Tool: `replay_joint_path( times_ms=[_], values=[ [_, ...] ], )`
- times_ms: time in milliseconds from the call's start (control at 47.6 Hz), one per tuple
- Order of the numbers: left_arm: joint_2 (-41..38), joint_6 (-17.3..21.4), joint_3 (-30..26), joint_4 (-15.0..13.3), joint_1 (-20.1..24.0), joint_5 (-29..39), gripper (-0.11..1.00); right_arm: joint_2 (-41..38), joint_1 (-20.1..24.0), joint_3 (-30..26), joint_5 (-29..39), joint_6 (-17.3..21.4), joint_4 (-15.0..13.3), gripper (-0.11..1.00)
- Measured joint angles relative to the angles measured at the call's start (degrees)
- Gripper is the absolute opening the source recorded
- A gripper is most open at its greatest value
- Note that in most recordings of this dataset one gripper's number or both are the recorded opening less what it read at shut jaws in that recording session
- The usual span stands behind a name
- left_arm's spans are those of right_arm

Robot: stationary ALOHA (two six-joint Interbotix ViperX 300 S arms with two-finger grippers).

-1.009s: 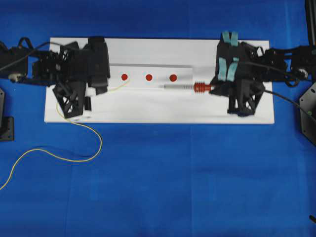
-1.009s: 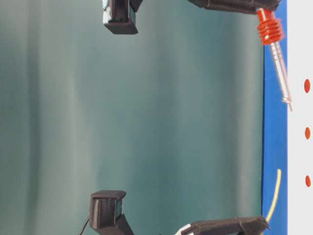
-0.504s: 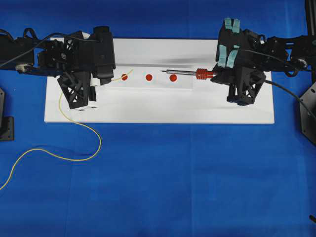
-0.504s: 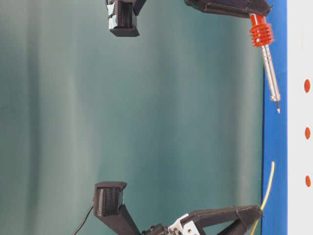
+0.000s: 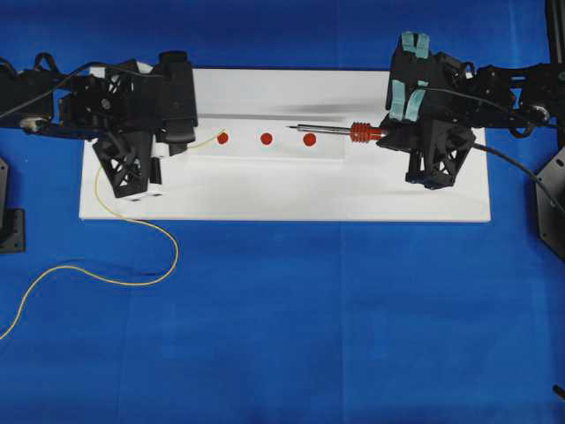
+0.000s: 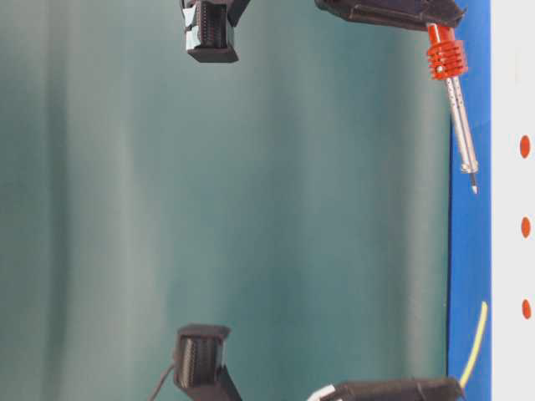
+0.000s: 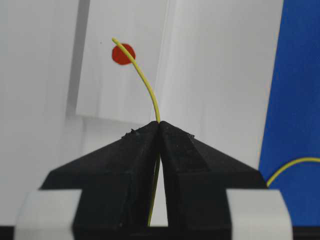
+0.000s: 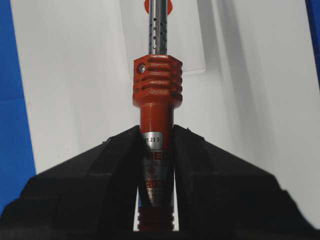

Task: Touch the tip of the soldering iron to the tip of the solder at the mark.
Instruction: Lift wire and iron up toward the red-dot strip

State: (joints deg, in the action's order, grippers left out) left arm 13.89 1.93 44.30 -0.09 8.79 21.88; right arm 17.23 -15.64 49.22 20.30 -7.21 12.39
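Note:
Three red marks sit on a raised white strip: left (image 5: 222, 138), middle (image 5: 266, 138), right (image 5: 309, 139). My left gripper (image 5: 188, 146) is shut on the thin yellow solder (image 5: 208, 138). In the left wrist view the solder (image 7: 145, 82) curves up from the closed fingertips of that gripper (image 7: 159, 123), and its free end lies over the left mark (image 7: 121, 55). My right gripper (image 5: 382, 135) is shut on the red handle of the soldering iron (image 5: 357, 132). The iron's shaft points left, with its tip just past the right mark. The table-level view shows the iron (image 6: 457, 109) and the solder (image 6: 476, 342) well apart.
The strip rests on a white board (image 5: 282, 194) on blue cloth. Slack solder (image 5: 132, 281) loops off the board's front-left onto the cloth. The iron's black cord (image 5: 521, 181) trails right. Black mounts stand at the left (image 5: 9, 216) and right (image 5: 552, 199) edges.
Both grippers moved back a little. In the last half second the left gripper slid left, bringing the solder's end to the left mark; the iron stayed put.

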Motion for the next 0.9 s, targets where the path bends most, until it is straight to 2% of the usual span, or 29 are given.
replay_joint_path(
  times_ms=[210, 904],
  values=[
    [0.0, -1.2, 1.8, 0.0, -0.1, -1.2, 0.02, 0.0, 0.0, -0.1, 0.0, 0.0, -0.1, 0.06],
    [-3.8, -1.2, 3.2, 0.0, -0.2, -5.8, 0.02, -0.1, 0.0, -0.1, 0.0, 0.0, -0.1, 0.06]
  ],
)
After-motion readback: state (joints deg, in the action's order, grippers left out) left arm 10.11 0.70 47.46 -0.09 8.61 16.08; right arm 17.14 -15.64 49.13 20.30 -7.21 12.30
